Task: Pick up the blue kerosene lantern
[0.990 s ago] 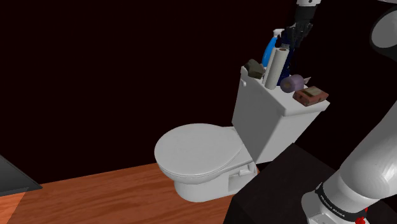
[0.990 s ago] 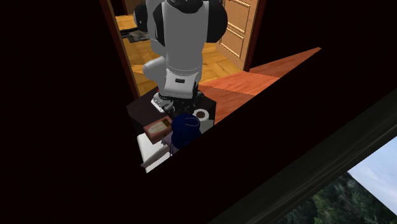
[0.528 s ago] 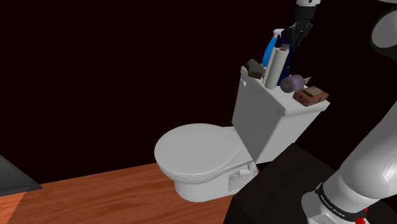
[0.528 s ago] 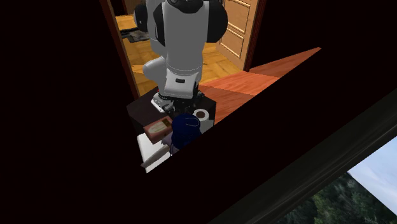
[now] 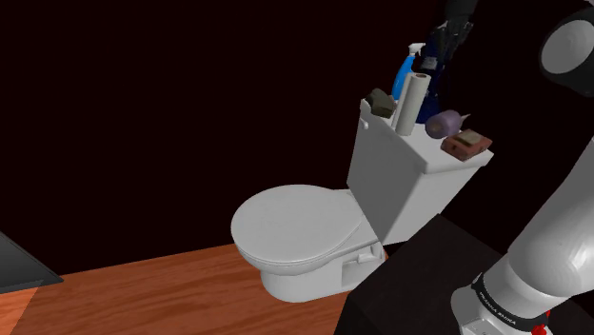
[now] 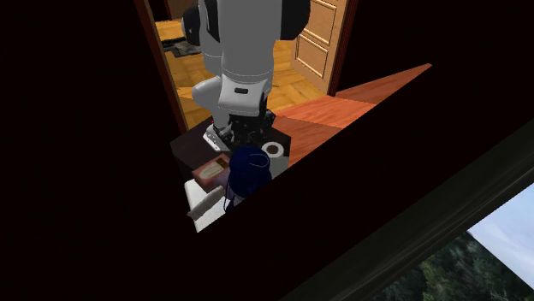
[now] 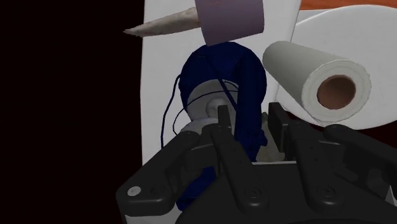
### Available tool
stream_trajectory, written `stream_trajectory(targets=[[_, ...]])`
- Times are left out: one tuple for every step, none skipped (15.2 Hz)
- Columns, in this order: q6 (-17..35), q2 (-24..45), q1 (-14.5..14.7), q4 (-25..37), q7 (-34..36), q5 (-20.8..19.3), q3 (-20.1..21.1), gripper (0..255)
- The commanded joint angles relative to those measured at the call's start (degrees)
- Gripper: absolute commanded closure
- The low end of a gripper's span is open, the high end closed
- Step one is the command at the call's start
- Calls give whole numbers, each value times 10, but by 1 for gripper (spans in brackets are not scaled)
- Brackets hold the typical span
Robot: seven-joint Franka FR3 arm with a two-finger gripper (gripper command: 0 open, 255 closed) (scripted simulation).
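Clasping the dark blue lantern (image 7: 248,73) between its two fingers (image 7: 223,127), black gripper (image 7: 250,113) over the white toilet tank (image 5: 400,190), paper roll (image 7: 305,89) just beside.

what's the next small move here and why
Probably lift straight up: the gripper clasps the blue lantern at its top, and the paper roll stands close beside it on the toilet tank, so a sideways pull might knock that over.

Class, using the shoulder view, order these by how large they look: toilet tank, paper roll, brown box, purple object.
Largest: toilet tank.
Next: paper roll.
The brown box and purple object look about alike, so I leave them tied for smallest.
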Motion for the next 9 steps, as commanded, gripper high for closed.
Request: stream_trajectory(targets=[[-19, 8, -3, 28, -3, 3, -1, 255], [-30, 14, -5, 45, -4, 6, -2, 255], [-41, 20, -7, 62, -6, 8, -3, 255], [-52, 27, -10, 80, -8, 11, -3, 255], [-64, 35, -13, 99, -10, 14, -4, 255], [-76, 43, -16, 119, -12, 18, -5, 255], [-89, 52, -20, 140, -14, 22, -5, 255], [-91, 54, -21, 144, -15, 22, -5, 255], [-91, 53, -21, 143, -15, 22, -5, 255]])
